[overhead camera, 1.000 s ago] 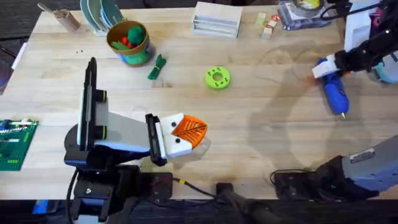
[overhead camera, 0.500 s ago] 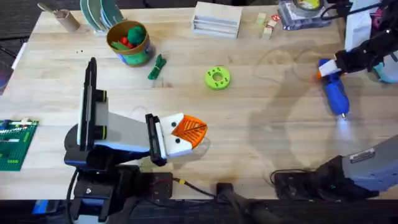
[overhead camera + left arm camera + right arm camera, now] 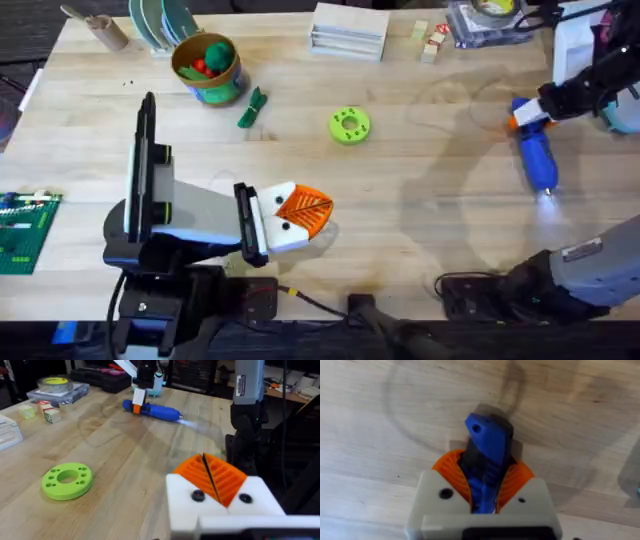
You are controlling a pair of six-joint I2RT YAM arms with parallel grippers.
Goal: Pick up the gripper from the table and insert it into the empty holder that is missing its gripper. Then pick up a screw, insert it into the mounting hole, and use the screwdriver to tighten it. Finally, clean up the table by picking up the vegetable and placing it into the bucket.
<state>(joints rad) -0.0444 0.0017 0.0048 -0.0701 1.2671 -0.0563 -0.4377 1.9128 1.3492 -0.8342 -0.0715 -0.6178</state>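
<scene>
My right gripper (image 3: 522,115) is shut on the rear end of the blue screwdriver (image 3: 537,158) at the table's far right. Its orange pads (image 3: 451,466) clamp the blue body (image 3: 487,445). The screwdriver's tip points toward the near edge, and a light spot lies on the wood just ahead of it. My left gripper (image 3: 300,212) rests low at the near left, shut, its two orange ribbed tips (image 3: 220,477) pressed together on white bases. The dark-green vegetable (image 3: 252,108) lies beside the bucket (image 3: 207,68). A bare holder and a loose screw are out of view.
A lime-green disc (image 3: 349,126) lies mid-table. White boxes (image 3: 350,30), small blocks (image 3: 430,42) and a tape roll on a case (image 3: 488,18) line the far edge. Plates (image 3: 160,20) stand behind the bucket. A green baseplate (image 3: 20,230) sits at the left edge.
The right gripper turned slightly with the screwdriver, and its tip swung a little toward the near edge. A light spot has appeared at the tip. The left arm has not moved.
</scene>
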